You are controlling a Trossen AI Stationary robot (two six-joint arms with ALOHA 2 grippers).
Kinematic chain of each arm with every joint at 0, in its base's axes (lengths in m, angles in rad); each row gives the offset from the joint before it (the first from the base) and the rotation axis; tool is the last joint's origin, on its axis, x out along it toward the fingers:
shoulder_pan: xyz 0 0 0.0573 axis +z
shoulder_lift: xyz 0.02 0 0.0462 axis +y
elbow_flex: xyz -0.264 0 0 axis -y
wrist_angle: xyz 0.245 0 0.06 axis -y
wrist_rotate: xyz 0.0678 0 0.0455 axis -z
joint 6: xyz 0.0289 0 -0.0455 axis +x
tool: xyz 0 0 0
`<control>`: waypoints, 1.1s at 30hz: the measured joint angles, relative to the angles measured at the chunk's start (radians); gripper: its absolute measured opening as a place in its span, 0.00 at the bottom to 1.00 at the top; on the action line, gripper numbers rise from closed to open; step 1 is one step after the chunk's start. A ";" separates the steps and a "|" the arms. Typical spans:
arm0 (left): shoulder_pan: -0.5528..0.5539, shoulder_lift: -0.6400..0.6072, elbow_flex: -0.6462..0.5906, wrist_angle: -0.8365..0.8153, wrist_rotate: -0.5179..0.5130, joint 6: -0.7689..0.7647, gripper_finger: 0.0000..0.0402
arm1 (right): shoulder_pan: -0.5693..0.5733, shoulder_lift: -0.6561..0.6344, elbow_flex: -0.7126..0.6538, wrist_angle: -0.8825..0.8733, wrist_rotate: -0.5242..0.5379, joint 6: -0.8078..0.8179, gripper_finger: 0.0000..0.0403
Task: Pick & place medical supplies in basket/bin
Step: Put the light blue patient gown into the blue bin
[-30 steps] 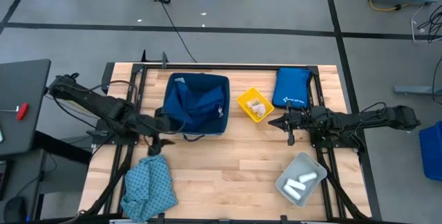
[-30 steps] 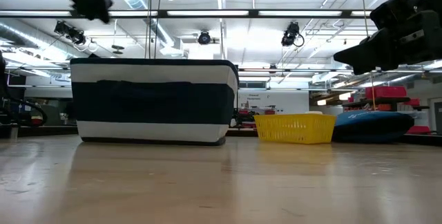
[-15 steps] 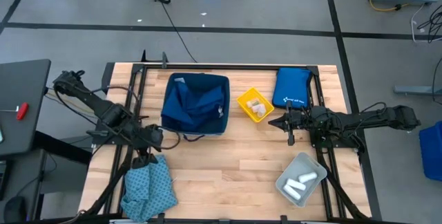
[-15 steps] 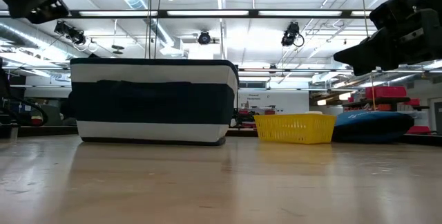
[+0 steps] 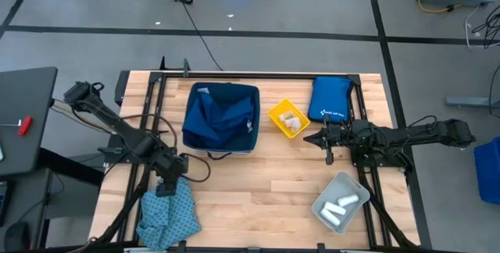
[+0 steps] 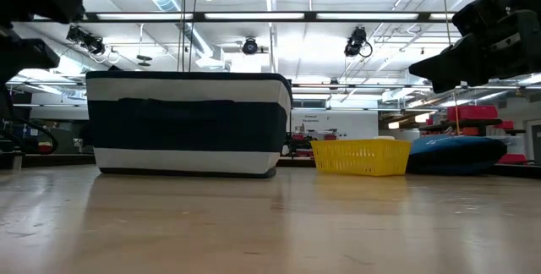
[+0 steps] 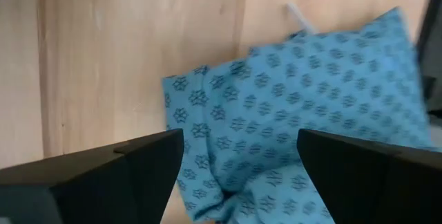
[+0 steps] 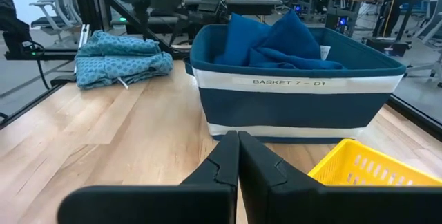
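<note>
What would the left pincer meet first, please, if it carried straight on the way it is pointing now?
Most likely the teal patterned cloth. The left pincer hangs open above the cloth's upper edge and points down at it, with nothing between its fingers and the fabric. How much height remains is unclear.

One worktop (image 5: 258, 183) carries everything. Two dark arms reach over it, one from the left of the frame and one from the right, each ending in one hand: the left hand (image 5: 167, 184) and the right hand (image 5: 316, 138).

There are three containers: one navy basket (image 5: 254, 124) with a white band, one small yellow basket (image 5: 275, 117) and one grey bin (image 5: 349, 182).

There are two cloths: one teal patterned cloth (image 5: 168, 214) at the lower left and one navy blue cloth (image 5: 219, 116) inside the navy basket.

Two white rolls (image 5: 340, 206) lie in the grey bin.

The yellow basket holds a few small pale items (image 5: 291, 120); their number cannot be told.

One royal-blue pouch (image 5: 330, 99) lies at the upper right.
</note>
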 joint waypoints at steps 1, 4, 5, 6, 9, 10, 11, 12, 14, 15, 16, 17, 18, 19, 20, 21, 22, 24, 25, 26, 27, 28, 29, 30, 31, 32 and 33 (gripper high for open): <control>0.001 0.009 -0.007 0.003 0.000 0.000 0.72 | 0.000 0.000 0.000 0.000 0.000 0.001 0.02; 0.001 0.021 -0.044 0.043 -0.002 0.000 0.72 | 0.000 0.000 0.000 0.000 -0.001 0.001 0.02; 0.001 0.022 -0.060 0.064 -0.001 -0.001 0.72 | 0.000 0.000 0.000 0.000 -0.002 0.001 0.02; 0.001 0.022 -0.077 0.084 -0.002 -0.003 0.72 | 0.000 0.000 0.000 0.000 -0.003 0.001 0.02; 0.002 0.022 -0.122 0.147 0.007 -0.011 0.72 | 0.000 0.000 0.000 0.000 -0.003 0.001 0.02; 0.002 0.022 -0.135 0.171 0.015 -0.017 0.72 | 0.000 0.000 0.000 0.000 -0.003 0.001 0.02; 0.002 0.022 -0.150 0.195 0.025 -0.024 0.72 | 0.000 0.000 0.000 -0.001 -0.003 0.001 0.02; 0.002 0.022 -0.166 0.222 0.035 -0.034 0.72 | 0.000 0.000 0.000 0.000 -0.004 0.001 0.02; 0.002 0.022 -0.201 0.283 0.057 -0.059 0.72 | 0.000 0.000 0.000 0.000 -0.015 0.001 0.02; 0.002 0.022 -0.219 0.318 0.068 -0.073 0.72 | 0.000 0.000 0.000 -0.001 -0.019 0.001 0.02; 0.001 0.022 -0.236 0.352 0.081 -0.085 0.72 | 0.000 0.000 0.000 0.000 -0.021 0.003 0.02; 0.001 0.022 -0.253 0.385 0.091 -0.101 0.72 | 0.000 0.000 0.000 0.000 -0.022 0.004 0.02; 0.001 0.022 -0.271 0.420 0.102 -0.112 0.72 | 0.000 0.000 0.000 -0.001 -0.021 0.004 0.02; 0.001 0.022 -0.286 0.462 0.114 -0.127 0.72 | 0.000 0.000 0.000 0.000 -0.022 0.004 0.02; 0.000 0.022 -0.301 0.509 0.126 -0.135 0.72 | 0.000 0.000 0.000 -0.001 -0.022 0.004 0.02; -0.001 0.022 -0.315 0.557 0.139 -0.144 0.72 | 0.000 0.000 0.000 -0.001 -0.021 0.004 0.02; -0.006 0.022 -0.327 0.603 0.148 -0.152 0.72 | 0.000 0.000 0.000 -0.001 -0.021 0.004 0.02; -0.022 0.022 -0.345 0.686 0.150 -0.160 0.72 | 0.000 0.000 0.000 -0.004 -0.021 0.004 0.02; -0.029 0.022 -0.350 0.718 0.147 -0.160 0.72 | 0.000 0.000 0.000 -0.005 -0.021 0.004 0.02; -0.039 0.022 -0.354 0.746 0.140 -0.161 0.72 | 0.000 0.000 0.000 -0.007 -0.021 0.004 0.02; -0.048 0.022 -0.356 0.754 0.128 -0.160 0.72 | 0.000 0.000 0.000 -0.009 -0.021 0.004 0.02; -0.057 0.022 -0.356 0.754 0.108 -0.157 0.72 | 0.000 0.000 0.000 -0.010 -0.021 0.004 0.02; -0.066 0.022 -0.356 0.752 0.085 -0.152 0.71 | 0.000 0.000 0.000 -0.010 -0.021 0.004 0.02; -0.073 0.022 -0.356 0.749 0.064 -0.150 0.71 | 0.000 0.000 0.000 -0.010 -0.021 0.004 0.02; -0.079 0.022 -0.356 0.746 0.046 -0.147 0.70 | 0.000 0.000 0.000 -0.010 -0.021 0.004 0.02; -0.084 0.023 -0.356 0.745 0.036 -0.146 0.69 | 0.000 0.000 0.000 -0.010 -0.021 0.004 0.02; -0.088 0.027 -0.356 0.747 0.029 -0.145 0.68 | 0.000 0.000 0.000 -0.010 -0.021 0.004 0.02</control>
